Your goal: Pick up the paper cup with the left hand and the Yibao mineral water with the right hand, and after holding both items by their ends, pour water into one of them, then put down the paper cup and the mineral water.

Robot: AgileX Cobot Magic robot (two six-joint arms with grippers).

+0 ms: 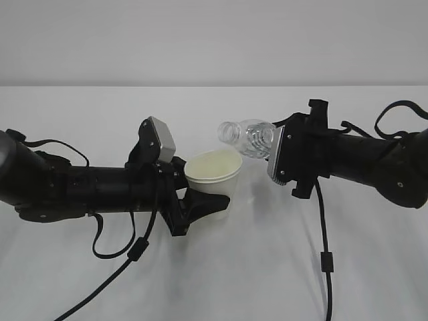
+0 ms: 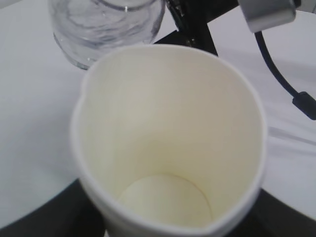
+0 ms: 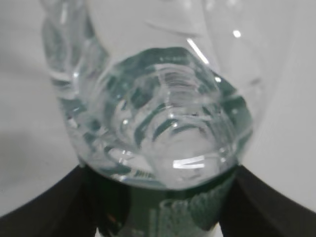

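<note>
The cup [image 1: 213,172] was off the table [image 1: 267,267], tipped slightly toward the camera and gripped low on its body by the left gripper [image 1: 200,200], whose jaws were closed on it from both sides. From the left wrist, the cup's [image 2: 168,143] rim looked squeezed a little out of round, and its cream inside showed no water that I could make out.

Just beside it, on the right and slightly higher, the bottle [image 1: 249,137] lay nearly on its side in the air, its open mouth pointing left and sitting above the cup's far rim. The right gripper [image 1: 277,155] had its jaws clamped on the bottle's base end, with the green label hidden behind the fingers in the outside view. The right wrist camera looked along the bottle [image 3: 163,128] from the held end; whether any water remained in it could not be told.

Judging by this, both pick-ups were done and the pour was in hand or about over. Left were righting the bottle and setting both things back down on the table.
</note>
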